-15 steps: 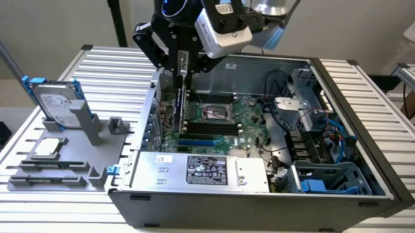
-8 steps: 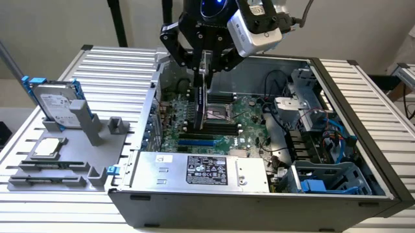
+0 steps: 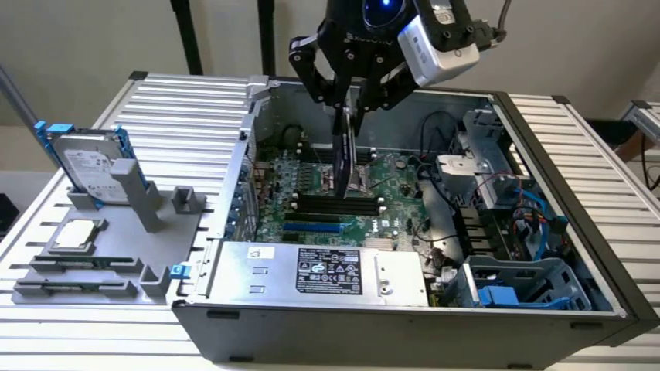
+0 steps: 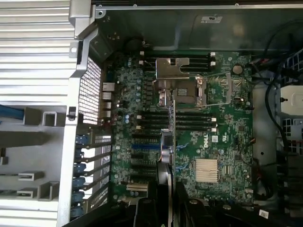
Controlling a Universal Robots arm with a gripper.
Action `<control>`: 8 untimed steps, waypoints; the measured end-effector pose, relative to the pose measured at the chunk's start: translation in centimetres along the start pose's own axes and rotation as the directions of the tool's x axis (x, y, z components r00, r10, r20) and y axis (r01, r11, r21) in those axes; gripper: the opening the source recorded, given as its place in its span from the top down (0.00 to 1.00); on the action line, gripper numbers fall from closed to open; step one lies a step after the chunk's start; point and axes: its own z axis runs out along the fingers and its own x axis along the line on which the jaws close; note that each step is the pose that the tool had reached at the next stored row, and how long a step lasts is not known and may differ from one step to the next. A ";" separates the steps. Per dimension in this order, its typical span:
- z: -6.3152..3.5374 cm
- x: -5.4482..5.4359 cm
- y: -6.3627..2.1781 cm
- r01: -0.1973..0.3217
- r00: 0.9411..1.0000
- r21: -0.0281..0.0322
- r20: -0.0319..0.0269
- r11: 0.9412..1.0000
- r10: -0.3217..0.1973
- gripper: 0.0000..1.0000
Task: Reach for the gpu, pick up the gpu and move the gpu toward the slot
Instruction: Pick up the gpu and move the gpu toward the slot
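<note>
Gpu (image 3: pixel 344 154) held edge-on, vertical, upper centre of frame, hanging over motherboard (image 3: pixel 330 205) inside open computer case (image 3: pixel 413 325). Pincer (image 3: pixel 348 104) clenched on gpu's top edge, directly above it. Wrist view: gpu (image 4: pixel 172 118) thin line over memory slots; "DELL" legible on board. Hard drive (image 3: pixel 93 166) upright, left, on worktop (image 3: pixel 175 100).

I read "DELL" in white letters on the green motherboard (image 4: pixel 222 137), wrist view, white-and-black label on the silver power supply box (image 3: pixel 328 270) too small for me to read, same for the white sticker on the grey case wall (image 4: pixel 211 19)
</note>
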 end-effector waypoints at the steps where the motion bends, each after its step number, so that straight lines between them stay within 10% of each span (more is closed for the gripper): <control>1: 0.07 -0.3 0.25 0.000 1.000 0.001 0.000 1.000 0.000 0.74; 8: 0.74 -2.2 2.01 -0.001 1.000 0.012 0.000 1.000 0.001 0.74</control>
